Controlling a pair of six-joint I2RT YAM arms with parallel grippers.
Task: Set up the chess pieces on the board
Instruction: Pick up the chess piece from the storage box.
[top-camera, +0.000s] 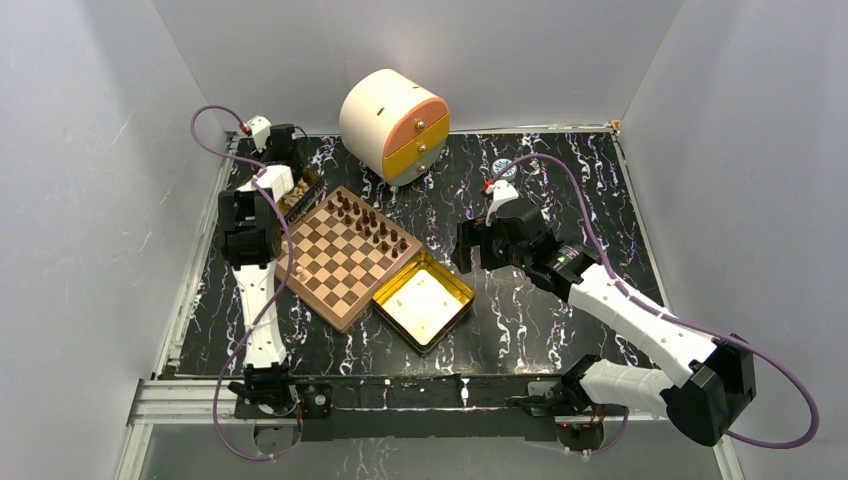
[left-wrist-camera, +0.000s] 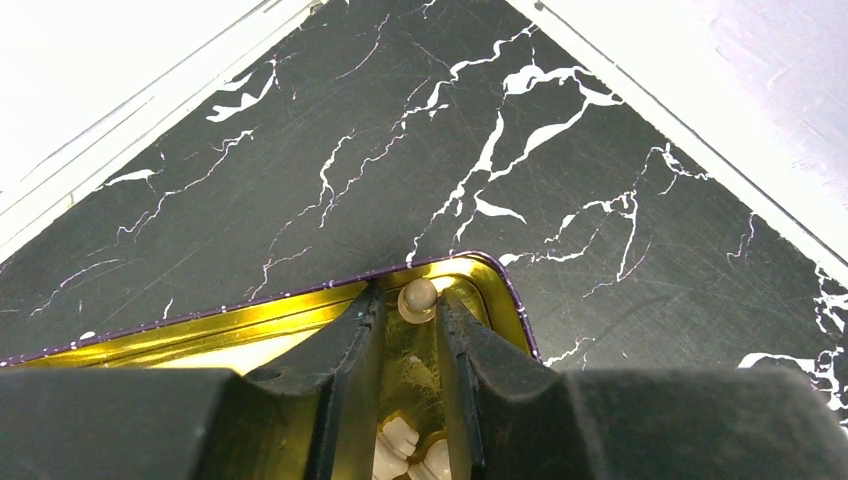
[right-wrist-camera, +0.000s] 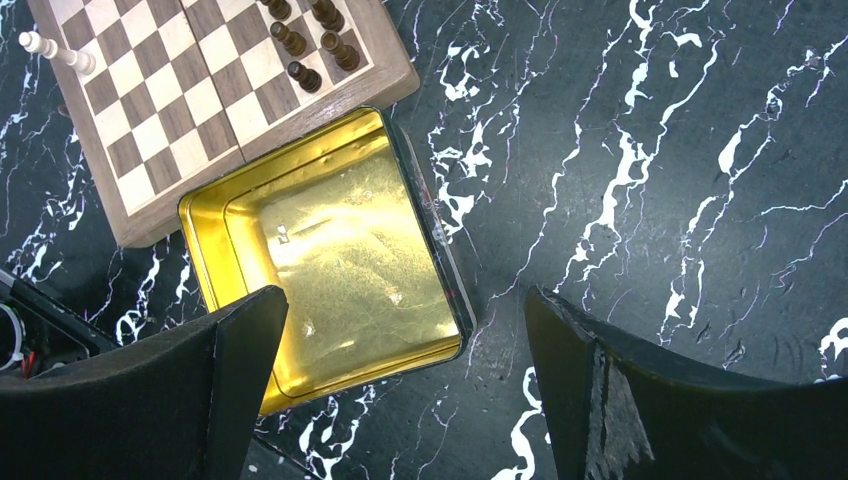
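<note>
The board (top-camera: 345, 262) lies left of centre, with two rows of dark chess pieces (top-camera: 372, 225) along its far right side. A single light piece (right-wrist-camera: 55, 50) stands at its near left edge. My left gripper (top-camera: 269, 166) reaches into a gold tin (left-wrist-camera: 505, 295) at the far left. Its jaws are narrowed around a light pawn (left-wrist-camera: 418, 298) in the tin's corner. The pawn touches the right finger (left-wrist-camera: 470, 340), and whether it is clamped does not show. More light pieces (left-wrist-camera: 405, 450) lie further back between the fingers. My right gripper (right-wrist-camera: 400, 300) hangs wide open and holds nothing.
An empty gold tin (top-camera: 425, 300) sits against the board's near right side, and its corner (right-wrist-camera: 330, 240) is under my right gripper. A round cream cabinet (top-camera: 395, 125) with orange and yellow drawers stands at the back. Grey walls close in the black marbled table (top-camera: 560, 330).
</note>
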